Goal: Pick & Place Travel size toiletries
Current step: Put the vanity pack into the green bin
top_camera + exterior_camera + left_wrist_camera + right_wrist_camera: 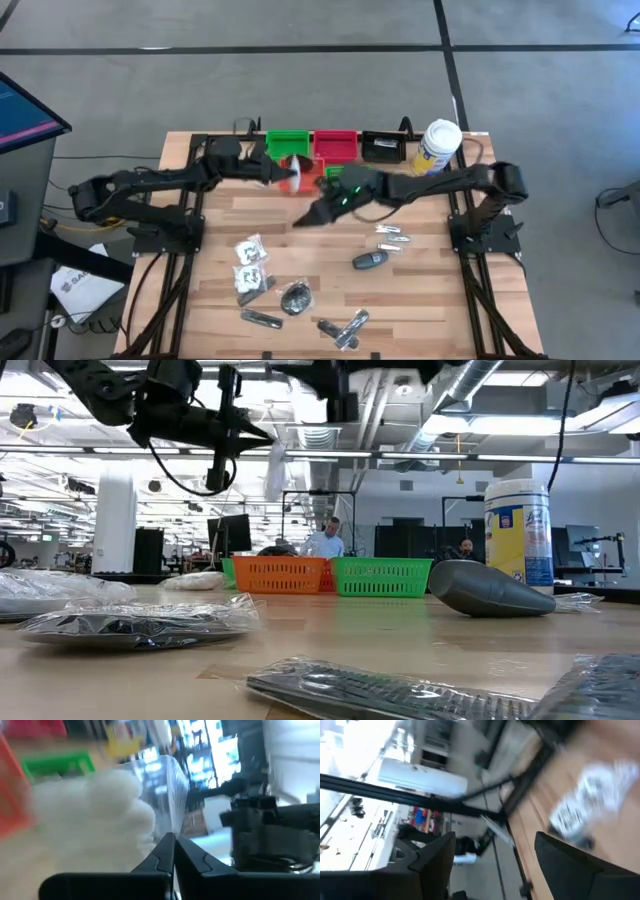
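Wooden table [420, 300] carries loose toiletries toward its near edge. Left gripper [173, 845], near the far edge over the orange tray [298, 178], pinches a clear packet [125, 805] of white, seemingly cottony contents. Right gripper [305, 218] hovers mid-table, fingers spread, empty.

Bright, even overhead light; both wrist views smeared by motion blur, low view's foreground soft.

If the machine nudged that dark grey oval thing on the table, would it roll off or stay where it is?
The dark grey oval would probably slide or wobble rather than roll far: in the low view it lies on its side, rounded at one end and tapering at the other. Its smooth-looking shell may be slippery. It looks solid, so probably stiff, unlike the crinkly packets nearby.
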